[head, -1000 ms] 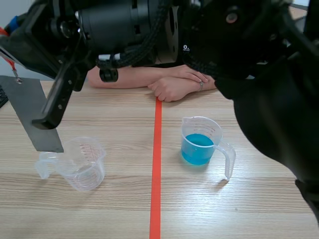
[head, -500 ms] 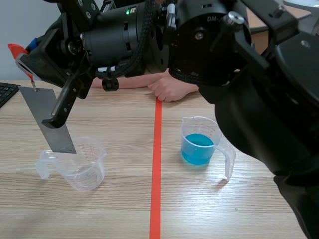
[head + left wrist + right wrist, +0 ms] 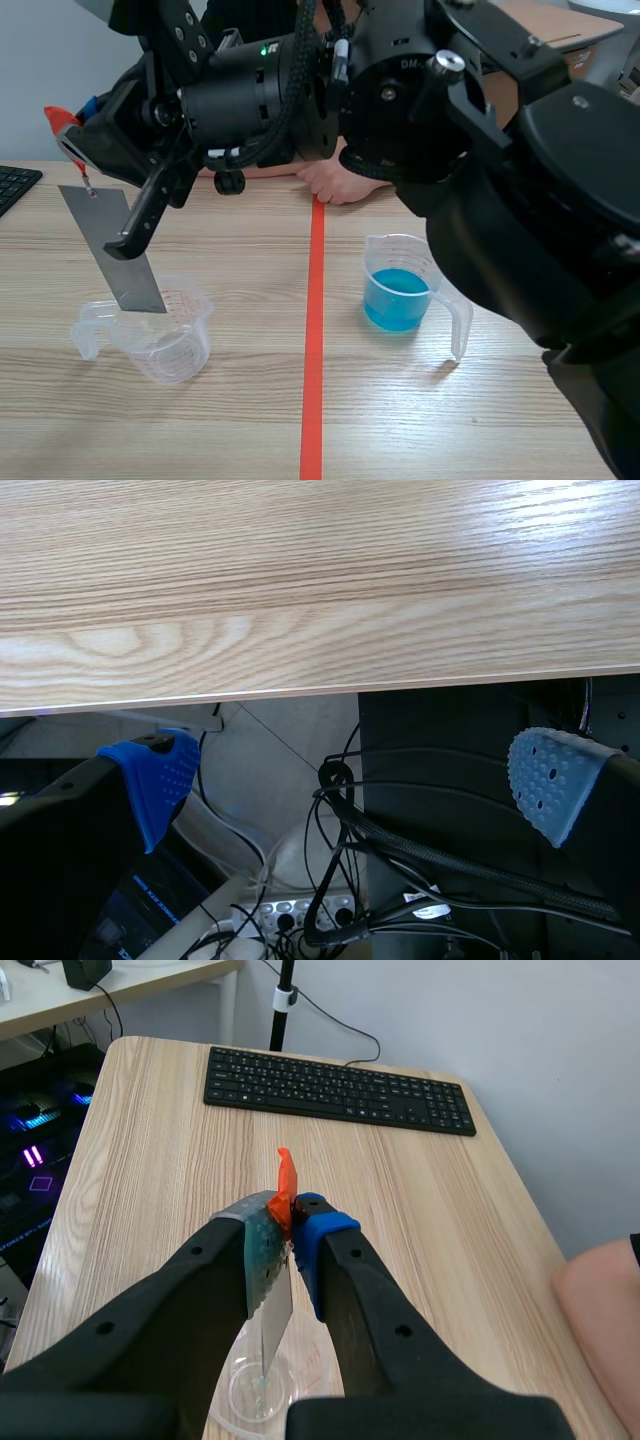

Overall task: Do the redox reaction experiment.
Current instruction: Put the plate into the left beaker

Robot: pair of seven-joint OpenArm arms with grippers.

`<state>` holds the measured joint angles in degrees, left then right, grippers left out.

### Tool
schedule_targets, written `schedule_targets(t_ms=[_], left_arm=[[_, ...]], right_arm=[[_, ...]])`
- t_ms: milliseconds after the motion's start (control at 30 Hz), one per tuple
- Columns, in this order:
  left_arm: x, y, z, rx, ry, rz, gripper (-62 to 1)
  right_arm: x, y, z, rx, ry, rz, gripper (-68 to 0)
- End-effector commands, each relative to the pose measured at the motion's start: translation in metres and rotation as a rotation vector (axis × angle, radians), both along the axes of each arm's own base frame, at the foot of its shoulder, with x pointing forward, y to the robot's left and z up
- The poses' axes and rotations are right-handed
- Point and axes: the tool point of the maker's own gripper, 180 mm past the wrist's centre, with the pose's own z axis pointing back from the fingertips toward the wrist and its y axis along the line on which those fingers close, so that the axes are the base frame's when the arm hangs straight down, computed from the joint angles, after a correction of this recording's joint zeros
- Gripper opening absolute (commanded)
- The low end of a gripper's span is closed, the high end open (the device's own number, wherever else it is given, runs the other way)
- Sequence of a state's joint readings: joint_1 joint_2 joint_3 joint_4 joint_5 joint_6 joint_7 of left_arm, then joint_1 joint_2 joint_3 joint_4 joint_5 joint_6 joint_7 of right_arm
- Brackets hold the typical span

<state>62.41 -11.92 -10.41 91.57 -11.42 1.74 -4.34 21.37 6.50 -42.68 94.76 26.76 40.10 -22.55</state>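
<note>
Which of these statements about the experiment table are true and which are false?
1. The right pincer holds a grey metal plate. True.
2. The plate's lower end hangs at the blue-liquid cup. False: it hangs at the empty clear cup.
3. The left pincer is open. True.
4. The blue-liquid cup lies tipped over. False: it stands upright.

metal strip (image 3: 128,282) has swung rightward, over the empty cup (image 3: 165,335).
</note>
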Motion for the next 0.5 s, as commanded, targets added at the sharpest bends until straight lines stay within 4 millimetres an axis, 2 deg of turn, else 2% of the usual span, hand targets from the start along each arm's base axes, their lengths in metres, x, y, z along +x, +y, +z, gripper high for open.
schedule_targets(t_ms=[0, 467], left_arm=[[-0.001, -0.001, 0.003, 0.002, -0.004, -0.012, 1.4], [-0.001, -0.001, 0.003, 0.001, -0.004, -0.013, 1.4]], right_arm=[[0.003, 0.002, 0.015, 0.035, -0.029, 0.007, -65.8], [0.014, 0.0, -0.001, 0.062, 0.033, -0.002, -65.8]])
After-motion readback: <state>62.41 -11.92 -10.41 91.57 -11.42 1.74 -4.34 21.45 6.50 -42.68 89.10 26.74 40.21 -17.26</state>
